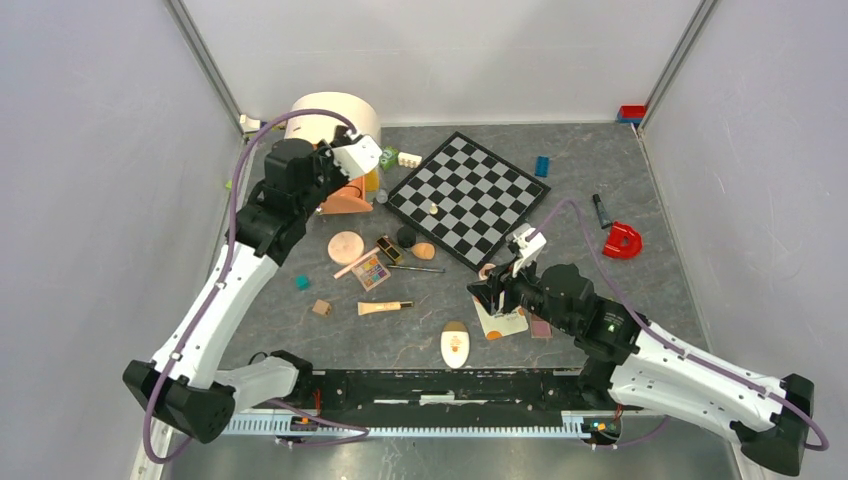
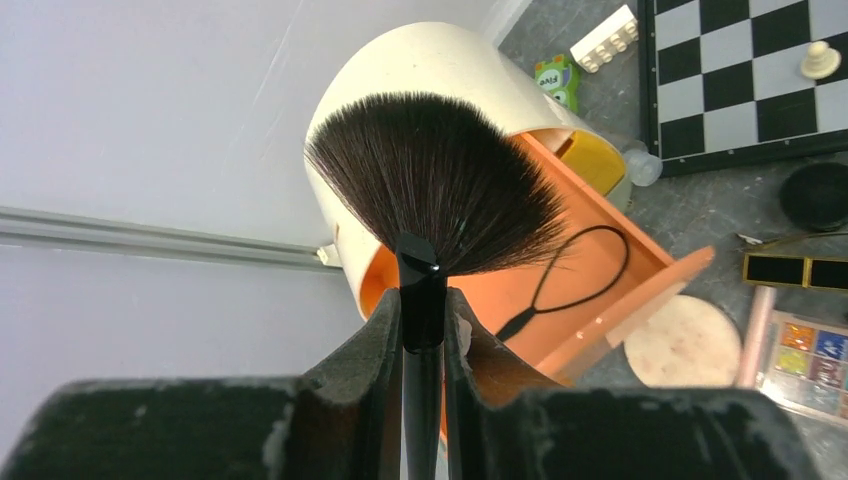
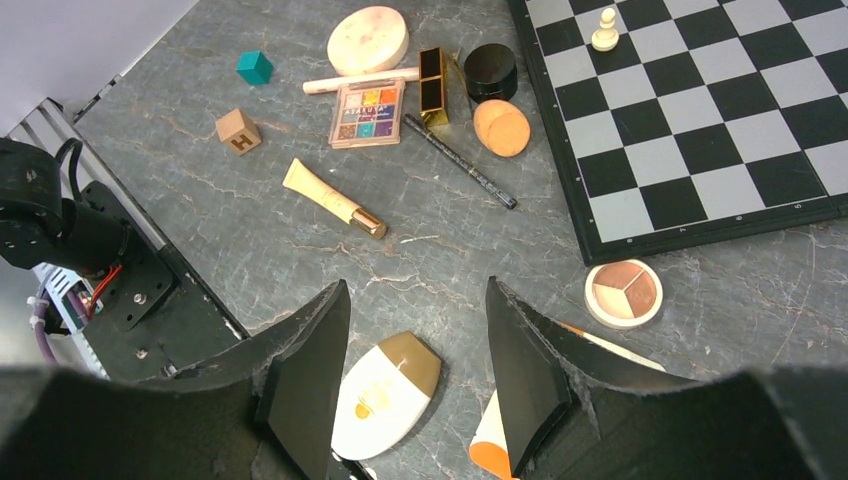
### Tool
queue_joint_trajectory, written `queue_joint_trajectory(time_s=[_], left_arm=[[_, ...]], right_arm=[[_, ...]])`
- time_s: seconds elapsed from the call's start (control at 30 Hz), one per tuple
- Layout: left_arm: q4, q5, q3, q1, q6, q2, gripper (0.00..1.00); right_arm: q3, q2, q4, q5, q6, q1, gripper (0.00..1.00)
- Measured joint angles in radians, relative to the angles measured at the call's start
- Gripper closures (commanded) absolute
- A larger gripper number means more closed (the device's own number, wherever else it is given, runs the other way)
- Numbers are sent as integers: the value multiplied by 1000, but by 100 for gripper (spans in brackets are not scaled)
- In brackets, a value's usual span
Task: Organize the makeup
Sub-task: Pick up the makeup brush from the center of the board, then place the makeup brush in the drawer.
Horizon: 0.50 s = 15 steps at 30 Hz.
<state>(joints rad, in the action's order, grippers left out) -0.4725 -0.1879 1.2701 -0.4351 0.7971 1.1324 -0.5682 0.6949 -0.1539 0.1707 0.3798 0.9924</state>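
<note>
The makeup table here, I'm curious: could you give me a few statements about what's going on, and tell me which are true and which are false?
1. The left gripper is shut on a fan brush with dark bristles. True.
2. The right gripper holds the eyeshadow palette. False: its jaws stand open and empty, and the palette lies on the table.
3. The orange drawer is pulled open. True.
4. The black pencil lies on the chessboard. False: it lies on the table beside the board.
5. A white chess piece stands on the chessboard. True.
</note>
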Motion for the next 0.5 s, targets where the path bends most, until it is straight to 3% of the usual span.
queue_joint_trajectory(time_s=[0.17,0.5], left_arm=[[51,103,0,100,39,43,98],[148,235,-5,180,41,167,98]], right_arm=[[0,16,0,-2,8,0,41],[0,19,-6,-3,42,0,41]])
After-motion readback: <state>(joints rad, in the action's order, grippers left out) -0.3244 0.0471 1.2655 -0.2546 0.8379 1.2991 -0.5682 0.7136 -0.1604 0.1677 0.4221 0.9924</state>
